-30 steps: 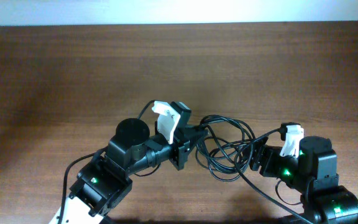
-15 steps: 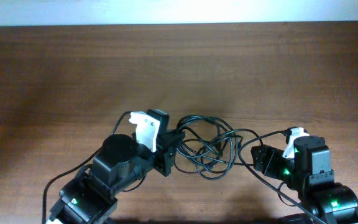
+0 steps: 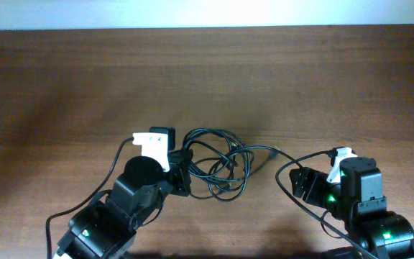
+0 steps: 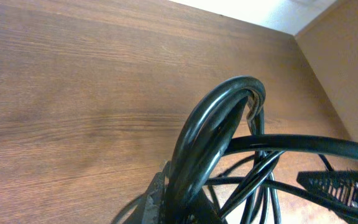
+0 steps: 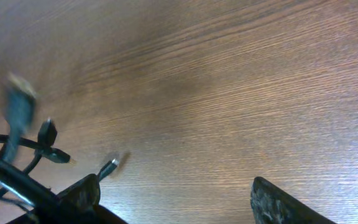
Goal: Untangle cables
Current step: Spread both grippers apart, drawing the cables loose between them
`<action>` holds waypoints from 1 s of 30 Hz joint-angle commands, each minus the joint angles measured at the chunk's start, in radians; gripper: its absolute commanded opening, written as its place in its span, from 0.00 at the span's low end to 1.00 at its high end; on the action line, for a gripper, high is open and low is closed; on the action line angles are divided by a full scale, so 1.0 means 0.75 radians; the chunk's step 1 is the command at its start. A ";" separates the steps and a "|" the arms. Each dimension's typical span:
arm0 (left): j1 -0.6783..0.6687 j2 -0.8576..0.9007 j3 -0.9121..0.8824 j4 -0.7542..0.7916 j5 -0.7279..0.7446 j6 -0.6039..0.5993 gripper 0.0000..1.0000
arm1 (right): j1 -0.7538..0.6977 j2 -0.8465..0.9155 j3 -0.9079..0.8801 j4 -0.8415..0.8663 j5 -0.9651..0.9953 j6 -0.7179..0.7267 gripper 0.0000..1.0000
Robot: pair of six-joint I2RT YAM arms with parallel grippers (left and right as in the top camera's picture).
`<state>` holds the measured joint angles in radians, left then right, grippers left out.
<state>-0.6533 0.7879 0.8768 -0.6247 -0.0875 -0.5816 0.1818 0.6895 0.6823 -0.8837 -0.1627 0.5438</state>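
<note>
Currently two robot arms are working on a tangle of thin black cables [image 3: 228,162], which is held up over the front middle of a brown wooden table [image 3: 85,79], between the arms. The step in hand appears to be drawing the knot apart from its left side.

The left claw [image 3: 183,173] is clenching the left edge of the tangle. In its wrist view a loop is arching up right in front of the lens, with more strands crossing between the pads, and the jaws are clamped nearly shut on the bunch.

The right claw [image 3: 298,183] is hovering just right of the tangle with its fingers spread wide and bare table showing between them, grasping nothing. One strand is trailing from the tangle towards it, and small plug ends [image 5: 107,167] are hanging free nearby.

Next, the right claw probably needs to close on that loose strand or a plug end and draw it away slowly while the left anchors the rest.
</note>
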 commanded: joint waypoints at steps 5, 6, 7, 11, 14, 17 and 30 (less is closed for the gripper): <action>0.011 -0.026 0.013 0.009 -0.059 -0.044 0.00 | -0.008 0.003 0.061 -0.020 -0.069 -0.014 0.77; 0.011 -0.026 0.013 0.006 -0.059 -0.046 0.00 | -0.008 0.003 0.074 -0.036 -0.069 -0.016 0.77; 0.011 -0.026 0.013 -0.003 -0.059 -0.126 0.00 | -0.008 0.003 0.103 -0.054 -0.102 -0.016 0.77; 0.011 -0.026 0.013 -0.003 -0.059 -0.321 0.00 | -0.007 0.003 0.234 -0.054 -0.353 -0.110 0.78; 0.011 -0.026 0.013 -0.016 -0.053 -0.732 0.00 | -0.007 0.003 0.286 -0.053 -0.491 -0.163 0.79; 0.011 -0.025 0.013 -0.043 -0.055 -0.974 0.00 | -0.007 0.003 0.297 -0.014 -0.636 -0.232 0.79; 0.011 0.172 0.013 0.074 0.185 -1.660 0.00 | -0.007 0.004 0.297 0.176 -0.831 0.171 0.57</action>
<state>-0.6495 0.9119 0.8768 -0.5903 -0.0353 -1.6516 0.1818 0.6930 0.8856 -0.7612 -0.7563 0.5751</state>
